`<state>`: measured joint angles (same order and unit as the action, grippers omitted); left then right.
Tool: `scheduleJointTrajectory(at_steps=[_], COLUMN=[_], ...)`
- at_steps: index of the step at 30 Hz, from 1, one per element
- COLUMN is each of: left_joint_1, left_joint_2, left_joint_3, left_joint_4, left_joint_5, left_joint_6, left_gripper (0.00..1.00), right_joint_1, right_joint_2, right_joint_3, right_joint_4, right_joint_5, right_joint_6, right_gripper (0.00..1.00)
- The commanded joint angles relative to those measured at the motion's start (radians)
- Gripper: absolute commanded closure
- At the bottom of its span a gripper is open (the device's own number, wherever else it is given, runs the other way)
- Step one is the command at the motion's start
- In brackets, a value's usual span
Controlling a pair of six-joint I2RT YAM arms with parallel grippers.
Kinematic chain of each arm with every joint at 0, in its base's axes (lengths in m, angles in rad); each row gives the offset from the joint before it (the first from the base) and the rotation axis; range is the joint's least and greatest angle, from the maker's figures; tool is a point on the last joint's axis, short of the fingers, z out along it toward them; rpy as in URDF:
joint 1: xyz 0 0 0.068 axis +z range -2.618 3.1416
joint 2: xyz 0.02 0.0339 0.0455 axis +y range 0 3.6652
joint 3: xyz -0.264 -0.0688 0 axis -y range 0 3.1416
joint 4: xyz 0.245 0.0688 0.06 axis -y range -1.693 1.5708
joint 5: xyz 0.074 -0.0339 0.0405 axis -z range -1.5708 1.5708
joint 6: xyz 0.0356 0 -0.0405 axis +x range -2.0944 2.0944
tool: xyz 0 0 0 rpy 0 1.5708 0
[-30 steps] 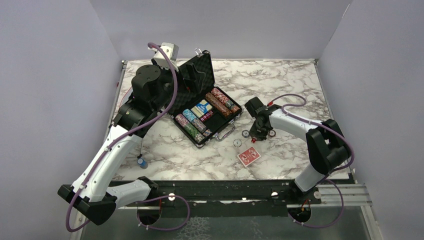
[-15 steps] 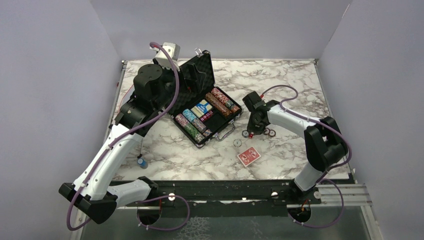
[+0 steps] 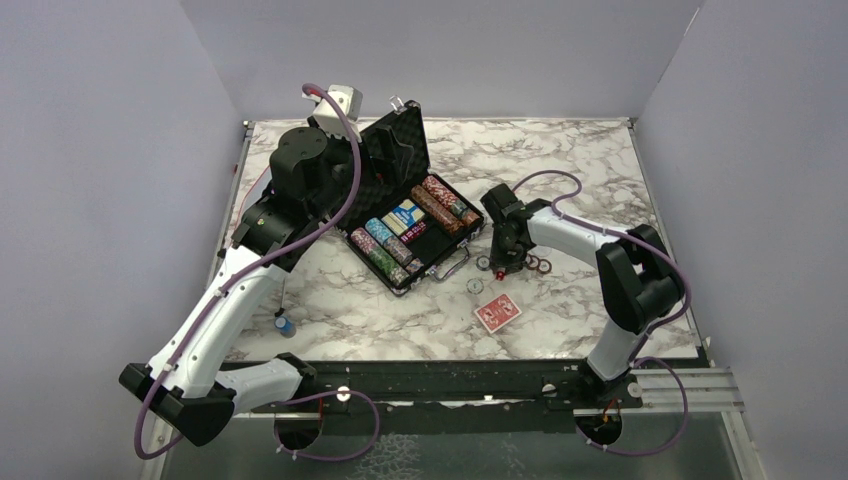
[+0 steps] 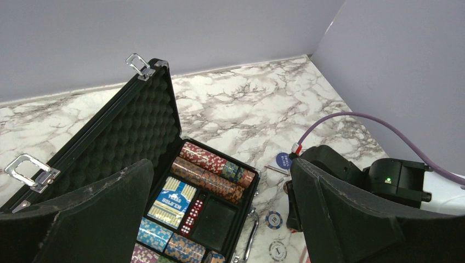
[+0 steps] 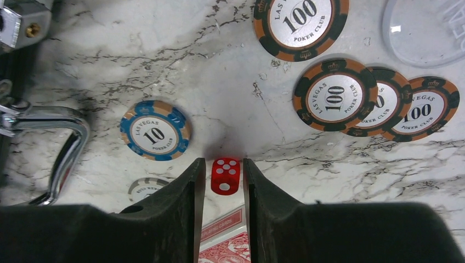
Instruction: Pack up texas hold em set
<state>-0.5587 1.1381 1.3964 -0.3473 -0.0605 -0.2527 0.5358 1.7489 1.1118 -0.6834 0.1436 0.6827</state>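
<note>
Where fingers frame it, red die at right pincer, card half-hidden.

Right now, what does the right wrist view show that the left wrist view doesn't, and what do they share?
Only the right wrist view shows the red die between the right gripper's fingertips, four orange-and-black 100 chips and the red-backed card beneath. Only the left wrist view shows the briefcase's foam lid, chip rows, boxed deck, dice stored inside and the open left gripper. Both share the case's metal handle and the blue 10 chip.
</note>
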Motion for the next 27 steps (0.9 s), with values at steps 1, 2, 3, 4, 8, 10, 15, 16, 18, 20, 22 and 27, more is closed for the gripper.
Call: scheduleJointTrajectory(at_steps=[1, 2, 3, 4, 8, 10, 15, 16, 18, 20, 22, 27], left_joint_1=[-0.003, -0.002, -0.003, -0.003, -0.003, -0.003, -0.003, -0.003, -0.003, -0.003, -0.002, -0.003], left_joint_2=[0.004, 0.004, 0.003, 0.003, 0.0, -0.001, -0.003, -0.003, -0.005, -0.005, -0.005, -0.003], left_joint_3=[0.007, 0.007, 0.006, 0.005, 0.0, -0.002, -0.004, -0.005, -0.005, -0.006, -0.007, -0.006], left_joint_4=[0.001, 0.001, 0.001, 0.002, 0.001, 0.001, 0.002, 0.001, 0.001, 0.001, 0.001, 0.001], left_joint_5=[0.011, 0.011, 0.01, 0.011, 0.011, 0.011, 0.011, 0.011, 0.011, 0.011, 0.011, 0.011], left_joint_6=[0.004, 0.004, 0.004, 0.004, 0.004, 0.003, 0.001, 0.0, -0.002, -0.003, -0.005, -0.005], left_gripper=[0.01, 0.01, 0.01, 0.01, 0.01, 0.01, 0.01, 0.01, 0.01, 0.01, 0.01, 0.01], right_joint_1=[0.006, 0.006, 0.006, 0.006, 0.007, 0.007, 0.007, 0.008, 0.009, 0.011, 0.012, 0.013], right_joint_2=[0.026, 0.026, 0.027, 0.025, 0.019, 0.013, 0.003, 0.003, 0.0, 0.0, -0.005, -0.011], right_joint_3=[0.03, 0.032, 0.032, 0.032, 0.023, 0.021, 0.029, 0.032, 0.036, 0.04, 0.043, 0.043], right_joint_4=[-0.043, -0.044, -0.046, -0.047, -0.043, -0.042, -0.053, -0.058, -0.064, -0.074, -0.081, -0.079], right_joint_5=[-0.021, -0.022, -0.023, -0.024, -0.024, -0.022, -0.018, -0.02, -0.018, -0.015, -0.01, -0.01], right_joint_6=[-0.041, -0.041, -0.041, -0.041, -0.036, -0.035, -0.041, -0.042, -0.042, -0.042, -0.04, -0.04], right_gripper=[0.64, 0.64, 0.63, 0.63, 0.65, 0.67, 0.7, 0.7, 0.67, 0.66, 0.65, 0.68])
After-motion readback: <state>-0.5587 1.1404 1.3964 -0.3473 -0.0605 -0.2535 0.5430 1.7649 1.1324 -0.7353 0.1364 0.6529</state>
